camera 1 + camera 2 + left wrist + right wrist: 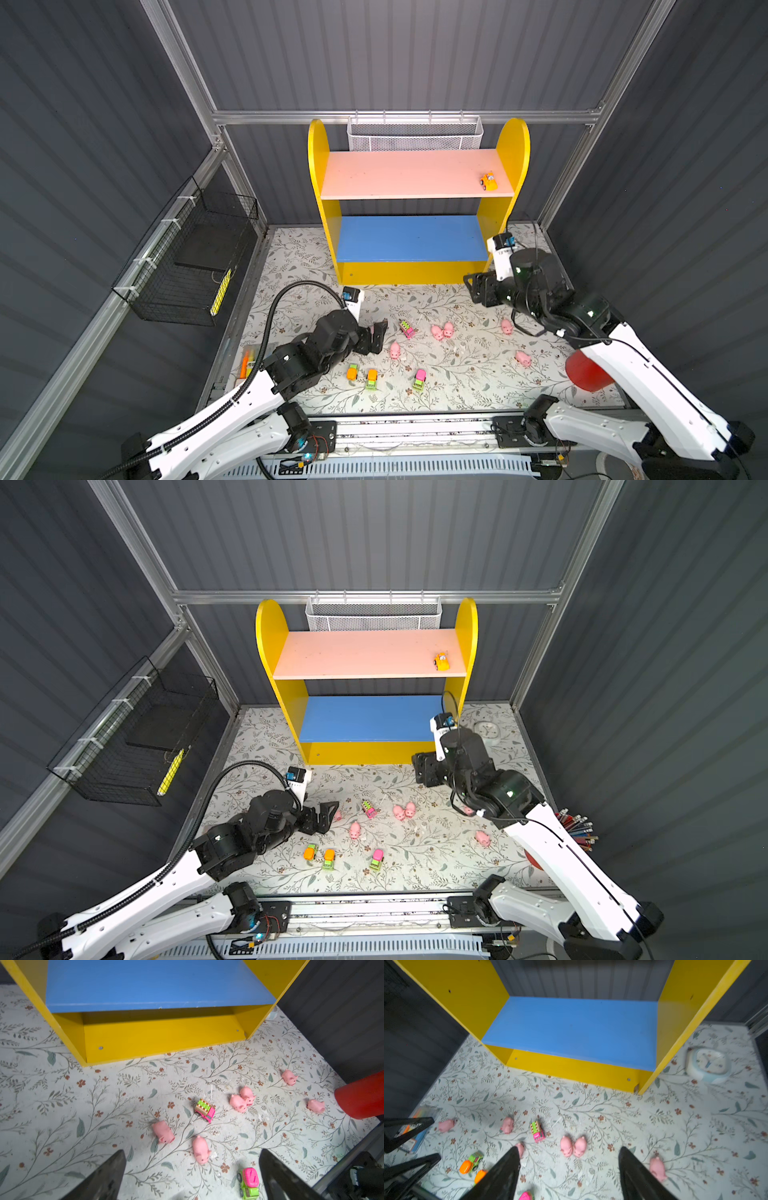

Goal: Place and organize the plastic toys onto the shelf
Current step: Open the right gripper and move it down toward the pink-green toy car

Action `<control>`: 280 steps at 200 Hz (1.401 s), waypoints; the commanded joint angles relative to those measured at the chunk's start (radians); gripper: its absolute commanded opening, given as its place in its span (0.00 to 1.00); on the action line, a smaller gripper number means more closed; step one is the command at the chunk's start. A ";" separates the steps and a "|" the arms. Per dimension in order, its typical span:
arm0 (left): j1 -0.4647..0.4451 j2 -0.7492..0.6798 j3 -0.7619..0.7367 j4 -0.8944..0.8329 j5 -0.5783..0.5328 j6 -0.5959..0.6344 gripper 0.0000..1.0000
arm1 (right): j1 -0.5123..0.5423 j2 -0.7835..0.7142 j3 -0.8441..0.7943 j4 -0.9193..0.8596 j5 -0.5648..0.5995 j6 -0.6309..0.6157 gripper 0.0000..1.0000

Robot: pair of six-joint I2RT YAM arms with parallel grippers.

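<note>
While both arms reach in over the floral-print surface [465, 374], one toy sits on the shelf [415, 272]: an orange toy car [489, 181], at the right end of the pink upper board [395, 174], close to the yellow side panel. The other toys in view lie on the surface in front of the shelf. A pink-and-green toy truck [407, 328] sits near the middle. A pair of pink pigs [437, 332] lies side by side and touching, just right of the truck. A lone pig [395, 351] lies nearer the front edge. A right-hand pig [506, 326] and a front-right pig [523, 358] lie further right, apart from each other. Three vehicles form a loose row toward the front: an orange-topped vehicle [352, 372], a second orange-topped vehicle [372, 379] and a pink-topped vehicle [419, 380]. The left end effector [378, 337] hangs low just left of the truck, jaws spread wide, holding nothing. A small pig [337, 815] shows just beside its fingers; whether they touch, I cannot tell. The right end effector [473, 289] hovers by the shelf's right front corner, jaws partly apart, holding nothing. A white clock [708, 1064] lies on the surface right of the shelf. A red cup [586, 372] stands at the right front, partly behind the right arm.
</note>
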 commanded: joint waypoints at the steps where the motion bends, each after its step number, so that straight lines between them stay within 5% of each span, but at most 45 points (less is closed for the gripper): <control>1: -0.007 -0.072 -0.061 -0.080 -0.042 -0.095 1.00 | 0.068 -0.034 -0.105 0.057 0.041 0.110 0.75; 48: -0.006 -0.181 -0.156 -0.127 -0.044 -0.164 1.00 | 0.231 -0.060 -0.335 0.127 0.086 0.276 0.75; 121: -0.006 -0.200 -0.182 -0.143 -0.089 -0.173 1.00 | 0.471 0.038 -0.479 0.219 0.200 0.523 0.75; 280: -0.006 -0.198 -0.197 -0.128 -0.118 -0.179 1.00 | 0.707 0.463 -0.401 0.352 0.210 0.758 0.73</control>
